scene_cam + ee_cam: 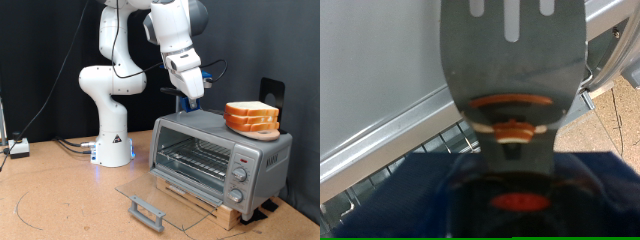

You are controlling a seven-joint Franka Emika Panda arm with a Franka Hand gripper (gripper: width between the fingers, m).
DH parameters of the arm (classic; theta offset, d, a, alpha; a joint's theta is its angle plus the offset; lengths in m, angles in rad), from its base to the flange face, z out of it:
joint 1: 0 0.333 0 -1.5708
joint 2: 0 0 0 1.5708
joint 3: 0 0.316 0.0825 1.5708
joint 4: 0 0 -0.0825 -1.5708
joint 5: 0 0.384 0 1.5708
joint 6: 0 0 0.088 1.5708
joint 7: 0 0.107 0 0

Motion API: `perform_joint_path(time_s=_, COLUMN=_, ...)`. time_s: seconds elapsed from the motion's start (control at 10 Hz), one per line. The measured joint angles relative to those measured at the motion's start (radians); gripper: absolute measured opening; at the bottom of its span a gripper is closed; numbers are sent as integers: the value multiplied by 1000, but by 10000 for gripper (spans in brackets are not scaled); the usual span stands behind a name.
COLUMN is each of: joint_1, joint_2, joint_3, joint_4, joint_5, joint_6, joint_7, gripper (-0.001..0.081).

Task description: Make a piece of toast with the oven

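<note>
One spatula [515, 60] clamped in gripper [192, 98] | above oven [220, 155], door [160, 198] open | bread stack [252, 118] at 3 o'clock

A white arm [150, 50] reaches down from the exterior view's top, its gripper [192, 100] hanging just above the oven [220, 155] near the roof's back-left corner; the fingers are parted around the spatula's handle. The oven sits on a wooden board [205, 200] with its glass door [160, 192] folded down flat and the wire rack [195, 155] showing inside. A pile of bread slices [252, 118] rests on the oven's roof toward the right.
</note>
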Motion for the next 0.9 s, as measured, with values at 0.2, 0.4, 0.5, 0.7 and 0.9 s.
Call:
perform_joint_path(time_s=0.2, joint_1=2, joint_2=0, joint_3=2, joint_4=3, joint_5=9, joint_6=-1, joint_7=0, gripper=395)
perform_joint_path(time_s=0.4, joint_1=10, joint_2=0, joint_3=2, joint_4=11, joint_5=26, joint_6=-4, joint_7=0, gripper=395)
perform_joint_path(time_s=0.5, joint_1=14, joint_2=0, joint_3=3, joint_4=15, joint_5=32, joint_6=-4, joint_7=0, gripper=395)
perform_joint_path(time_s=0.7, joint_1=15, joint_2=0, joint_3=14, joint_4=20, joint_5=32, joint_6=-4, joint_7=0, gripper=395)
perform_joint_path(time_s=0.9, joint_1=15, joint_2=1, joint_3=30, joint_4=20, joint_5=32, joint_6=-6, joint_7=3, gripper=395)
